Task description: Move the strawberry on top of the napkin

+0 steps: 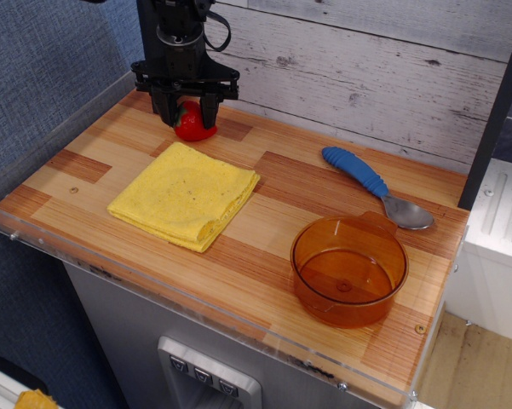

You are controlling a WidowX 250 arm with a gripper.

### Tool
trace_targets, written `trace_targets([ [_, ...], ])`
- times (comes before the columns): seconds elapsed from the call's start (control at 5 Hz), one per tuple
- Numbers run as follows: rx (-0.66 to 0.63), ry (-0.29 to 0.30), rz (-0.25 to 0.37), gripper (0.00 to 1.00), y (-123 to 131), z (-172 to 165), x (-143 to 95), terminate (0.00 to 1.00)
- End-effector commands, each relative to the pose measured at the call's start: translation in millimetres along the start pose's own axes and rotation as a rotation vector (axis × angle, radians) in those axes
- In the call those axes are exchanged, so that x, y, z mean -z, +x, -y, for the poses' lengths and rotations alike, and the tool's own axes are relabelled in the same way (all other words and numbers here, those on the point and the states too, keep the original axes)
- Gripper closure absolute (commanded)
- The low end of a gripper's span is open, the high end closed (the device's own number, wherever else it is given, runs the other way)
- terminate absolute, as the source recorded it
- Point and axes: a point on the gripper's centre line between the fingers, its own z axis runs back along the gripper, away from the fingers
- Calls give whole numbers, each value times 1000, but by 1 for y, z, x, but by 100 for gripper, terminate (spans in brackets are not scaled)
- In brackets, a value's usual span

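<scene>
The strawberry (194, 128) is small, glossy and red, and rests on the wooden table at the back left, just behind the napkin. My black gripper (190, 114) has come straight down over it. Its two fingers (171, 111) stand close on either side of the strawberry and seem to press it; its top and green cap are only partly hidden between them. The napkin (185, 194) is a folded yellow square lying flat at the left middle of the table, with nothing on it.
An orange transparent bowl (349, 268) stands at the front right. A spoon with a blue handle (371, 183) lies behind it. A grey plank wall runs along the back, and a clear acrylic rim (111, 273) edges the table's front and left.
</scene>
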Motion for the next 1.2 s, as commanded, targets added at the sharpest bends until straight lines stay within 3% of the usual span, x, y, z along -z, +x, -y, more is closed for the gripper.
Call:
trace_targets([
  [0.0,-26,-10,58,100,7,-8,-36,0],
  [0.4,-69,17,93,100,-4,-6,-71,0],
  [0.6,-111,38,67,100,-23,3,-86,0],
  [1.0,-135,49,-11,100,-70,18,-78,0],
])
